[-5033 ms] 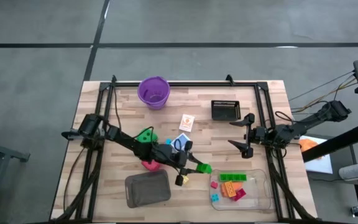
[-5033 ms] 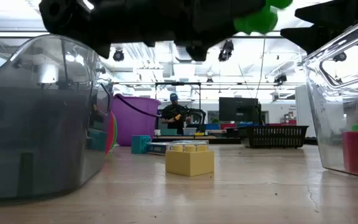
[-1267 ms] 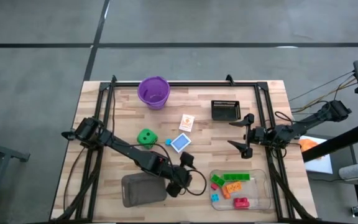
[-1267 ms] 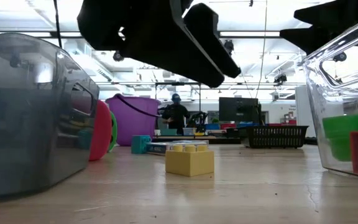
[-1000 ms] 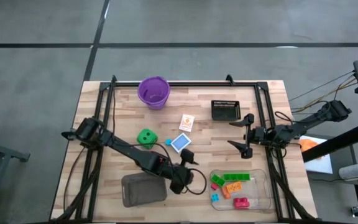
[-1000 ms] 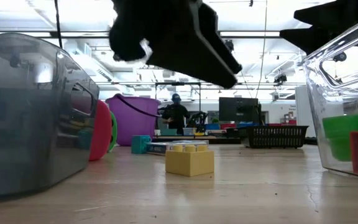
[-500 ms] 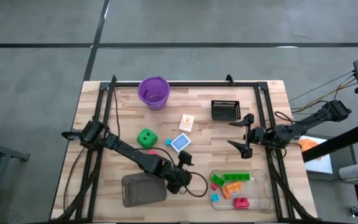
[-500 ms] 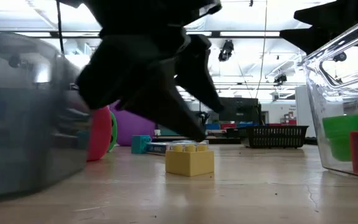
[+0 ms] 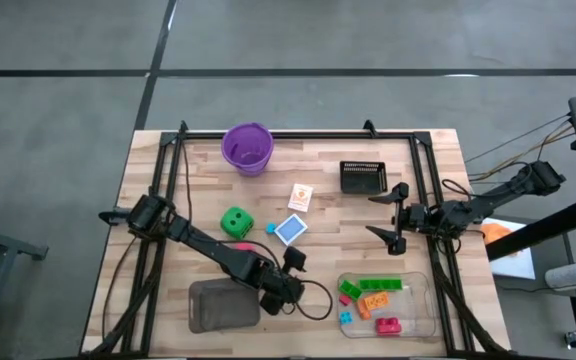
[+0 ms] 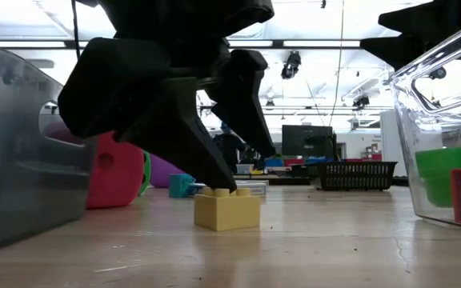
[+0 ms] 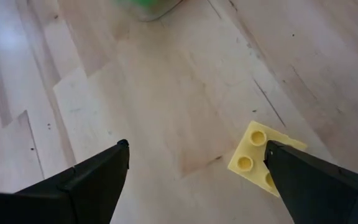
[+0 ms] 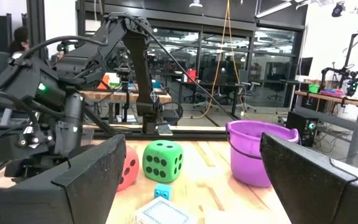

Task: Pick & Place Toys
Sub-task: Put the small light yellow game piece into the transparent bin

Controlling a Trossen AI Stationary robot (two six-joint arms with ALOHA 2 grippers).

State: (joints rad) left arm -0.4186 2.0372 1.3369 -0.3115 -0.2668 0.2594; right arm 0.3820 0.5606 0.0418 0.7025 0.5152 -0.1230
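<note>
My left gripper point(image 9: 280, 295) is low over the table point(image 9: 438, 160), just beside the grey tray point(image 9: 223, 305), w/ fingers point(image 11: 86, 180) spread wide and nothing between them. The yellow brick point(image 10: 227, 210) lies flat on the wood, studs up; in my left wrist view it point(image 11: 260, 163) is touching the inner side of one finger, not in the middle of the gap, so I have no hold on it. In the low view my fingers come down right above and behind the brick. My right gripper point(image 9: 396, 218) waits near the right edge, in front of the black basket point(image 9: 362, 176), fingers wide apart and empty. The clear tray point(image 9: 418, 318) at the front right holds green, orange, blue and red bricks point(image 9: 372, 297). The green die point(image 9: 234, 221) stands left of centre, w/ a small blue brick point(image 9: 270, 229) and a blue card point(image 9: 289, 230) just beside it, and an orange card point(image 9: 300, 197) further back. The red die point(image 10: 114, 171) shows behind the grey tray in the low view. The purple cup point(image 9: 247, 148) is at the back.
</note>
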